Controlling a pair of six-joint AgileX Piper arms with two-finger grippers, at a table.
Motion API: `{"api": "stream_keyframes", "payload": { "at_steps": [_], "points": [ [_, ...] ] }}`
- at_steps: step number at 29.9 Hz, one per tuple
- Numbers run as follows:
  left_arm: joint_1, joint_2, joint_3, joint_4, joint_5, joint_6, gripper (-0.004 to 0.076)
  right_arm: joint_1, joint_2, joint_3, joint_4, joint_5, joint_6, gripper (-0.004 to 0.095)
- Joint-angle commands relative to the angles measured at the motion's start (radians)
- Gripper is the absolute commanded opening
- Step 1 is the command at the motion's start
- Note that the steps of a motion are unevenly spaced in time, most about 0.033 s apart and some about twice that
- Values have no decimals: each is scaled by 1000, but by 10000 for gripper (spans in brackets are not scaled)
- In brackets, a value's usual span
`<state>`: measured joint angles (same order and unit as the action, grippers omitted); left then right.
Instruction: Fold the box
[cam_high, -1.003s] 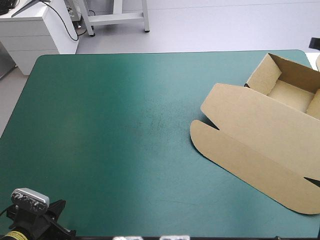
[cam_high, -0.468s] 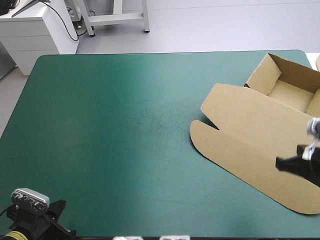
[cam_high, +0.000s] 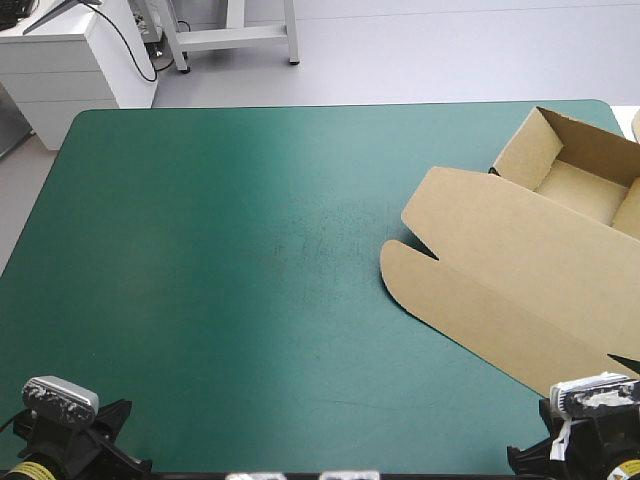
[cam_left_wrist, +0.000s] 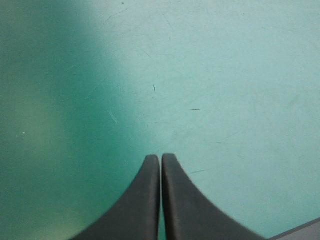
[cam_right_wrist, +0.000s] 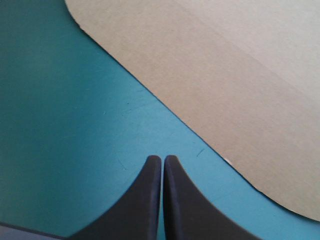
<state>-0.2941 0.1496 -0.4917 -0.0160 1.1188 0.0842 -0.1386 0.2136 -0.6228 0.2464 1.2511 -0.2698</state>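
Though wrist views miss it, box tray (cam_high: 585, 188) open

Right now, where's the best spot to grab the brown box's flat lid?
Probably the lid's outer flap, along its long free edge. It lies flat and bare on the teal-green cover, and the right gripper, shut, sits just beside it, so come in low from the table's near side.

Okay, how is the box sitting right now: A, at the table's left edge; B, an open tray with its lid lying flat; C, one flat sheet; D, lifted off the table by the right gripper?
B: the box has raised walls around an open tray at the far right, its lid spread flat on the teal-green cover.
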Motion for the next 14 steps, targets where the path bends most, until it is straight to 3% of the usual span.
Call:
{"api": "stream_keyframes", "payload": {
  "at_steps": [1, 14],
  "points": [
    [-6, 15, -21, -6, -53, -8, -8, 22, -13, 5, 54, -27, -46, -2],
    [-6, 15, -21, -6, -53, -8, -8, 29, -13, 11, 15, -44, -53, -2]
  ]
}}
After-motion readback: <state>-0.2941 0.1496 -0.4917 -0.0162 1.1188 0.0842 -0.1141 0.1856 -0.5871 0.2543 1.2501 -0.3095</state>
